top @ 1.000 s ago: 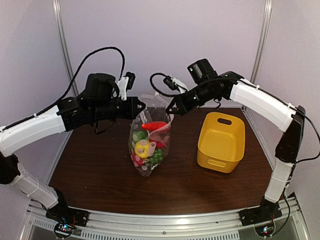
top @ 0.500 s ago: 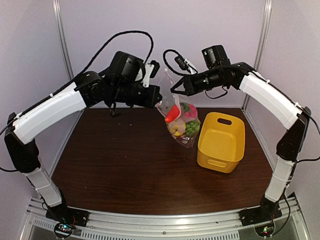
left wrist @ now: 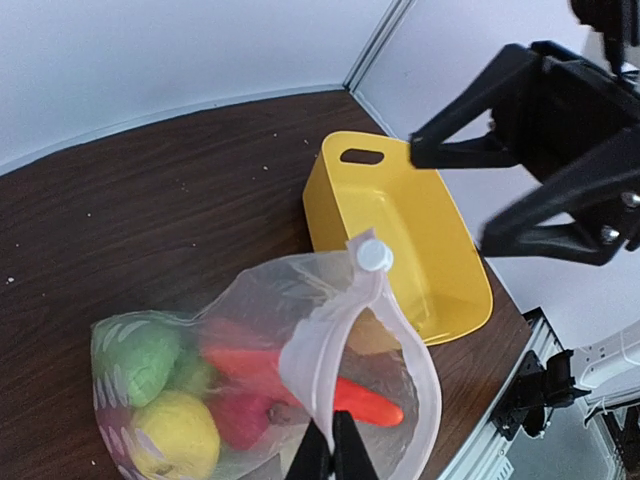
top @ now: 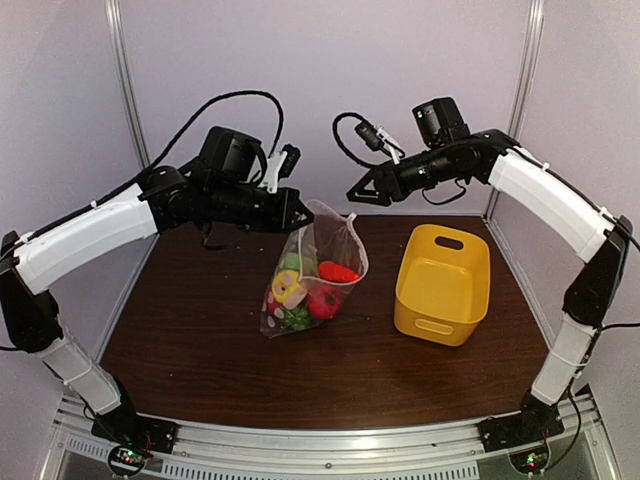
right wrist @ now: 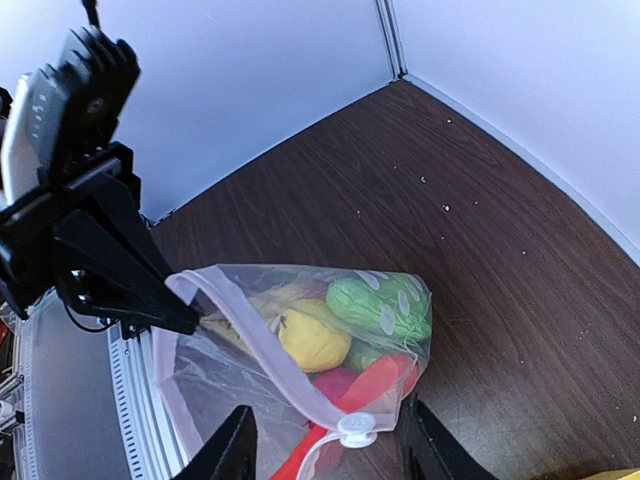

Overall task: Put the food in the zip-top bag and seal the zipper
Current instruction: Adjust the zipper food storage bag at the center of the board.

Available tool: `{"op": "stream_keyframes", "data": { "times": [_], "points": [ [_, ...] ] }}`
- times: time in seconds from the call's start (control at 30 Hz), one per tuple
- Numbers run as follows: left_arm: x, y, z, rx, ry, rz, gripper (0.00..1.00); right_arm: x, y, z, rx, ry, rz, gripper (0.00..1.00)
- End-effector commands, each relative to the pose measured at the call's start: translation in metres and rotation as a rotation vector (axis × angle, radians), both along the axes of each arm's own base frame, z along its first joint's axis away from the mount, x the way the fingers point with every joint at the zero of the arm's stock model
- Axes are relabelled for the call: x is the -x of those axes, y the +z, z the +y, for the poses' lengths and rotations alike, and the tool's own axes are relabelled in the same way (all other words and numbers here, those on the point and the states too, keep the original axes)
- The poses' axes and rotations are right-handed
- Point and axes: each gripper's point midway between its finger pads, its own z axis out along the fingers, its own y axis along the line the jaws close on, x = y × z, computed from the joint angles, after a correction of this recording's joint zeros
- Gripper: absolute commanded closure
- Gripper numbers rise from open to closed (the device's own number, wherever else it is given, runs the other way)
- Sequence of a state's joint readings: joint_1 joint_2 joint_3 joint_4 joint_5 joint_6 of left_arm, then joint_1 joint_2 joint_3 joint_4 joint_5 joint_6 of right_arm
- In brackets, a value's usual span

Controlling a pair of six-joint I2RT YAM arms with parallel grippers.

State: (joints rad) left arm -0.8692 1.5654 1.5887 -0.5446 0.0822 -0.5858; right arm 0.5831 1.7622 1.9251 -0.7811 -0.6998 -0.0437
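Over the table [top: 200, 340], left pincer [top: 300, 212] pinches the bulging zip-top bag [top: 318, 262], seemingly unsealed; right pincer [top: 352, 196] spread.

Bright, even light; slight softness.

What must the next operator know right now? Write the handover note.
Left end effector: shut on the rim of the clear dotted plastic zip-top bag, holding it up. The bag's bottom hangs above the dark wooden table.
Right end effector: open, apart from the bag, touching nothing.
Small toy fruits and vegetables: inside the bag; none seen on the table or in the yellow plastic basket.
Done: food bagged.
Left: check the seal. The white slider sits at the rim's end far from the left end effector; whether the zipper is fully shut cannot be told.
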Motion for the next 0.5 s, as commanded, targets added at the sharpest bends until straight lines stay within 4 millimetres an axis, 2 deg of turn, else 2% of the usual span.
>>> {"op": "stream_keyframes", "data": {
  "times": [0.0, 0.1, 0.17, 0.2, 0.27, 0.33, 0.4, 0.47],
  "points": [
    [-0.004, 0.038, 0.004, 0.149, 0.016, -0.085, 1.0, 0.043, 0.05, -0.008, -0.017, 0.142, -0.207, 0.44],
    [-0.005, 0.034, 0.006, 0.142, 0.025, -0.086, 1.0, 0.078, 0.045, -0.002, 0.032, 0.275, -0.309, 0.42],
    [-0.005, 0.033, 0.005, 0.142, 0.02, -0.081, 1.0, 0.096, 0.032, 0.001, 0.072, 0.334, -0.352, 0.44],
    [-0.004, 0.032, 0.004, 0.144, 0.017, -0.077, 1.0, 0.099, 0.022, 0.002, 0.106, 0.334, -0.369, 0.46],
    [-0.003, 0.032, 0.003, 0.153, 0.011, -0.076, 1.0, 0.097, -0.002, 0.003, 0.171, 0.321, -0.38, 0.46],
    [-0.001, 0.034, 0.004, 0.161, 0.005, -0.079, 1.0, 0.077, -0.013, 0.0, 0.218, 0.216, -0.365, 0.47],
    [0.001, 0.035, 0.004, 0.165, -0.007, -0.083, 1.0, 0.068, -0.015, -0.001, 0.22, 0.175, -0.361, 0.48],
    [0.005, 0.038, 0.001, 0.177, -0.044, -0.102, 1.0, 0.064, -0.006, -0.002, 0.197, 0.149, -0.384, 0.48]
  ]
}}
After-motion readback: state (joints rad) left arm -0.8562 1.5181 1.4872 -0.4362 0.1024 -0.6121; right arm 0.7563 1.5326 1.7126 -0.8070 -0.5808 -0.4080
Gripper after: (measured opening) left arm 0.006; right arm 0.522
